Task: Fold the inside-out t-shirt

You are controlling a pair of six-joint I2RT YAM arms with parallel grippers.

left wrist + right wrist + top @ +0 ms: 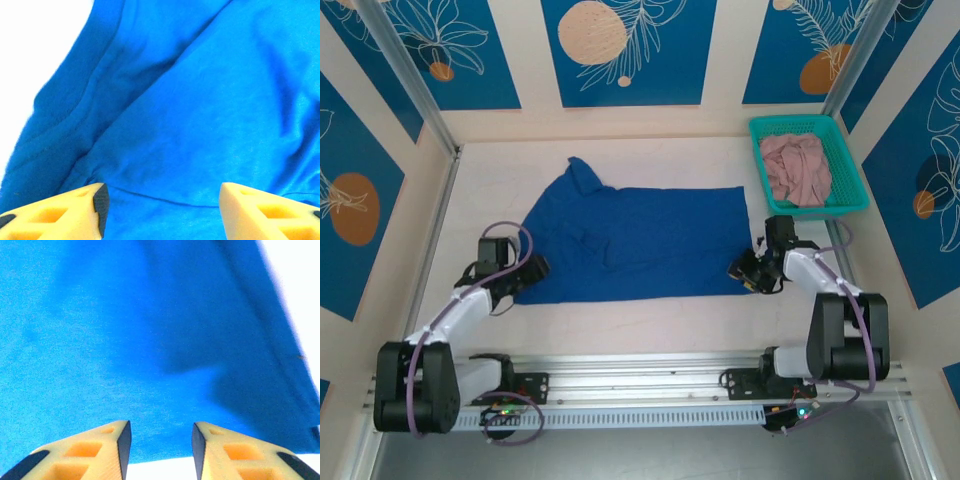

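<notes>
The royal-blue t-shirt (635, 240) lies spread on the white table, one sleeve poking up at the back left. My left gripper (533, 268) sits at the shirt's near-left corner, open. In the left wrist view its yellow fingers (80, 210) stand wide apart over the blue cloth (190, 110), with a seam line running between them. My right gripper (742, 272) is at the shirt's near-right corner, open. In the right wrist view its fingers (100, 452) straddle the hem of the cloth (125, 340), nothing pinched between them.
A teal basket (855, 180) at the back right holds a dusty-pink garment (797, 168). Aluminium posts stand at the back corners (405, 75). Bare white table (620, 320) runs along the shirt's near side, ahead of the arm bases.
</notes>
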